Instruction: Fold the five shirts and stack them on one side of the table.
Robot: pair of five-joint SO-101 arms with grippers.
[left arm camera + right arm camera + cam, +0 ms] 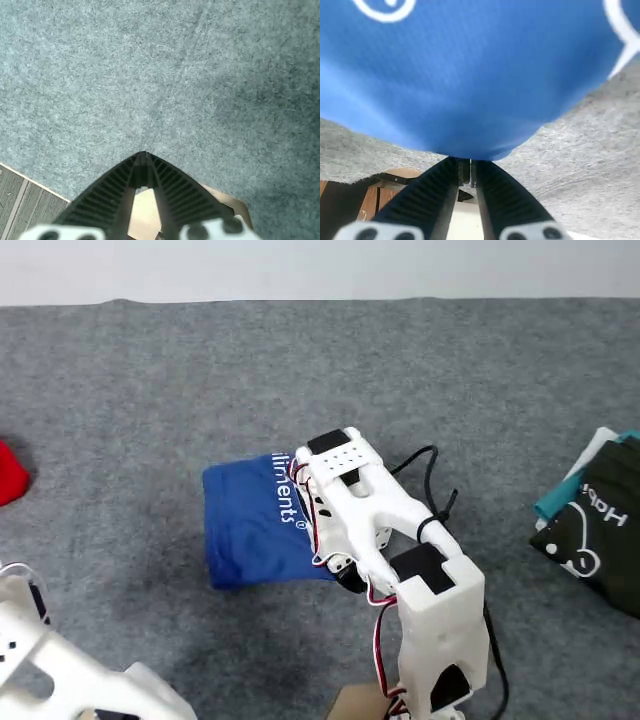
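Jaws of the right arm clamp one edge of the folded blue cloth shirt with white print [250, 525], which lies midway on the grey felt surface [150, 390]. Left jaws are pressed together, empty, above bare felt.

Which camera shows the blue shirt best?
The high view: the blue shirt shows nearly whole, an arm over one edge. The right wrist view gives a close patch of fabric; the left wrist view, grey mat.
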